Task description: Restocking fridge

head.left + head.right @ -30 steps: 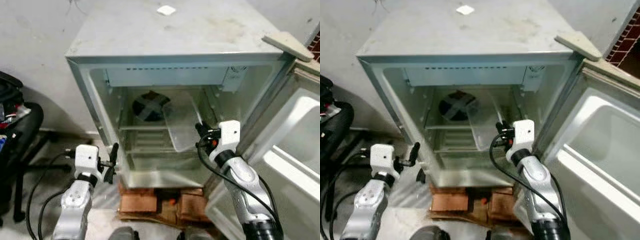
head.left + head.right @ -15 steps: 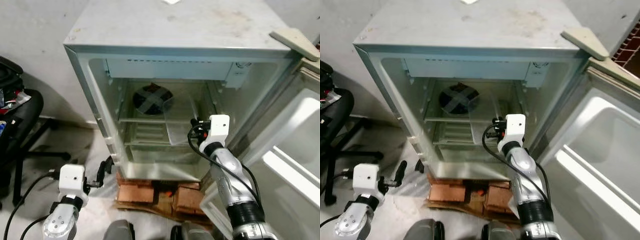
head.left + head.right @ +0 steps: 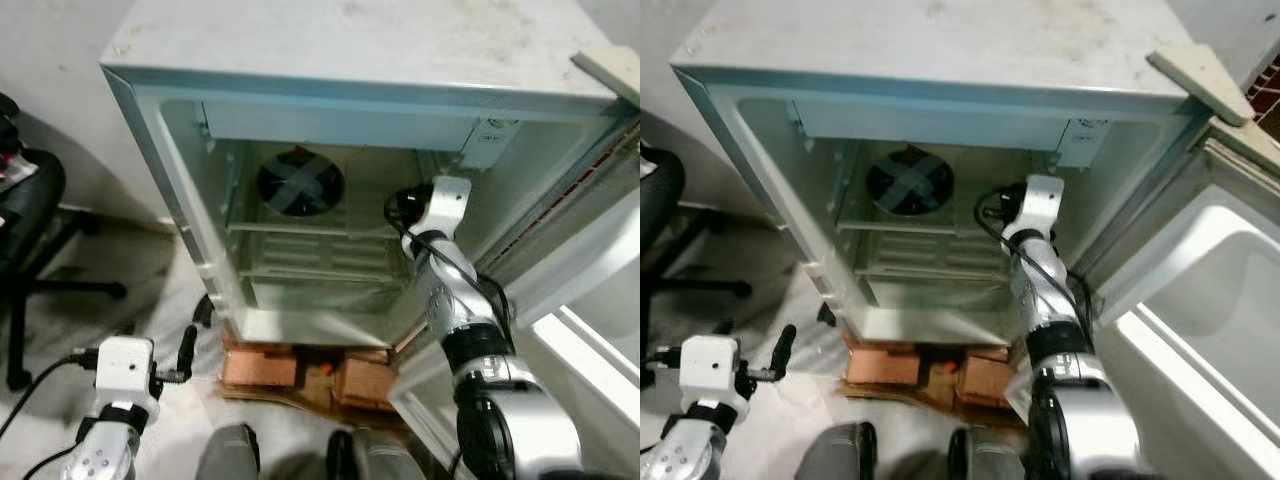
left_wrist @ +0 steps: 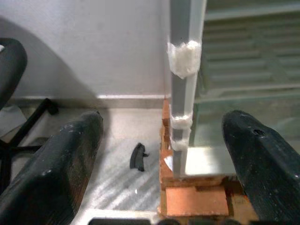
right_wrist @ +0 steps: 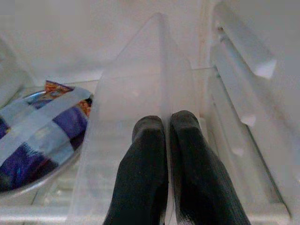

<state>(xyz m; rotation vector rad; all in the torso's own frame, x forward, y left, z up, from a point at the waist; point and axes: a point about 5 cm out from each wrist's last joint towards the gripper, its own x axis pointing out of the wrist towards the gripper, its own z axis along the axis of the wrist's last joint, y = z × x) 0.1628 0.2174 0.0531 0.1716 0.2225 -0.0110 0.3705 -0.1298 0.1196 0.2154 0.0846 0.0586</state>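
A small grey fridge [image 3: 330, 60] stands open in front of me on bricks. My right gripper [image 3: 398, 206] reaches deep into its upper compartment. In the right wrist view that gripper [image 5: 166, 123] is shut on the thin edge of a clear plastic shelf panel [image 5: 136, 93], which stands tilted inside. Beside the panel lies a round dark container [image 5: 37, 126] crossed with pale tape, seen from the head as a dark disc [image 3: 300, 187] at the back. My left gripper [image 3: 188, 345] hangs low near the floor, left of the fridge, open and holding nothing.
The fridge door [image 3: 600, 300] swings open at the right. Clear shelves [image 3: 300, 265] cross the fridge. Red bricks [image 3: 300, 365] support the fridge. A black office chair [image 3: 30, 200] stands at the left. A small black piece [image 4: 137, 157] lies on the floor.
My right gripper has pushed further into the fridge with the clear panel. My left arm has dropped from the fridge's front edge toward the floor. The camera has moved closer.
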